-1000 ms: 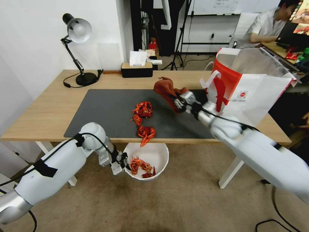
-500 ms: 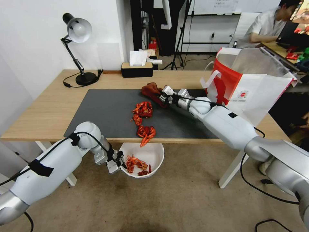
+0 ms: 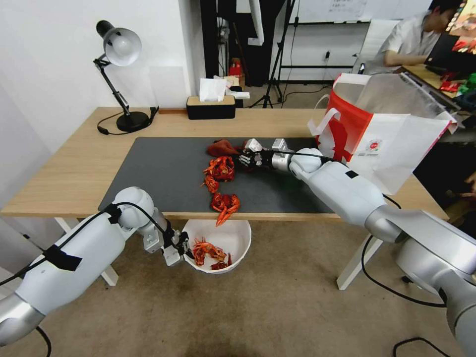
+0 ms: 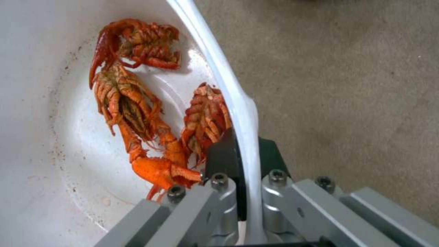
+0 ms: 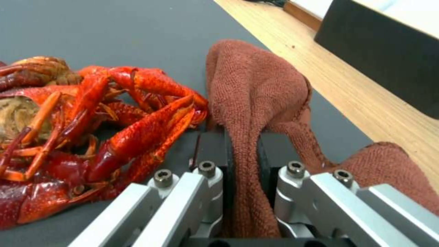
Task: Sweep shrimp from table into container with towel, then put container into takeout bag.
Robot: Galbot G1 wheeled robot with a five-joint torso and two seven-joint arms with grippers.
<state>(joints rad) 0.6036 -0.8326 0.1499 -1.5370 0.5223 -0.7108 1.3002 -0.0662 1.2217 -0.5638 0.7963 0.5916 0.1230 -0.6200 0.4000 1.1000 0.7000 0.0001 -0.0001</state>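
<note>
We are pinching the soft, limp towel in our right claw beside the shrimp; our left claw is clamping the thin container rim.

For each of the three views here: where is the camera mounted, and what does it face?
Head: looks down on the table; both arms show.
Left wrist: behind the left gripper, pinching the container rim.
Right wrist: behind the right gripper, clamping the towel beside the shrimp.
Shared: head and left wrist both show the container.
</note>
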